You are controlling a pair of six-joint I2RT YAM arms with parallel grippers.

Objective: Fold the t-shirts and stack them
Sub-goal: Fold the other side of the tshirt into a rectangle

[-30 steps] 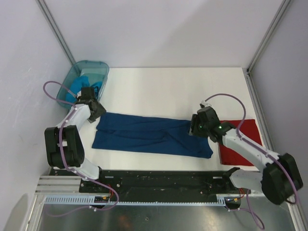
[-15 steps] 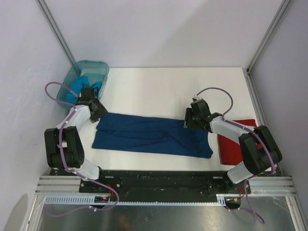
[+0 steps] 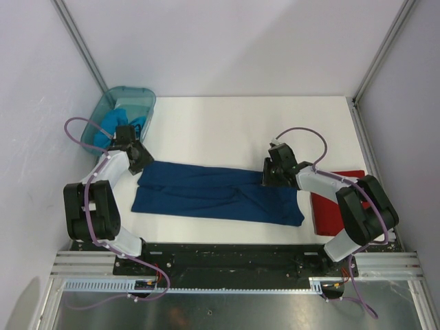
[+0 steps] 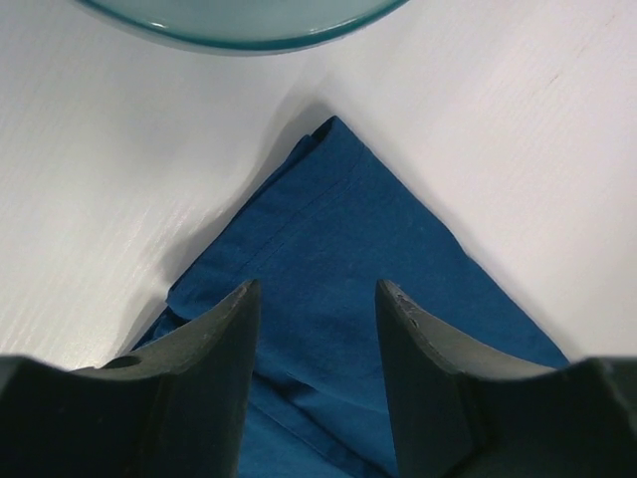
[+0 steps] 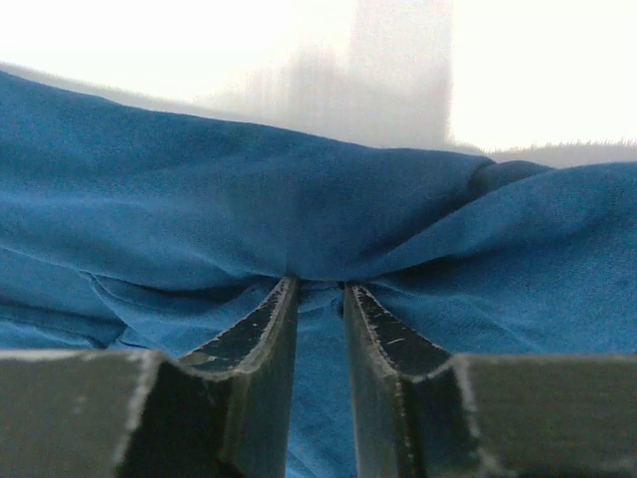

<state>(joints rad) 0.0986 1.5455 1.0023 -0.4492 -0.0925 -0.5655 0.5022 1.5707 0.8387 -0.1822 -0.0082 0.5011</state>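
A navy blue t-shirt [image 3: 213, 192] lies folded into a long strip across the table. My left gripper [image 3: 139, 159] hovers open over its far left corner [image 4: 348, 249], and its fingers [image 4: 224, 339] stand apart with cloth showing between them. At the strip's far right edge, my right gripper [image 3: 268, 175] is low on the cloth. In the right wrist view its jaws [image 5: 318, 284] stand narrow, with a ridge of navy cloth [image 5: 199, 199] bunched at the tips. A red t-shirt [image 3: 324, 216] lies folded at the right, partly under the right arm. A turquoise t-shirt [image 3: 120, 117] sits in the tub.
The translucent teal tub [image 3: 141, 96] stands at the far left corner of the table, just beyond my left gripper, and its rim [image 4: 239, 30] shows at the top of the left wrist view. Grey walls close in on both sides.
My right gripper has moved left and farther back onto the navy shirt's far right edge, and its jaws have narrowed on the cloth. The left gripper has barely shifted.
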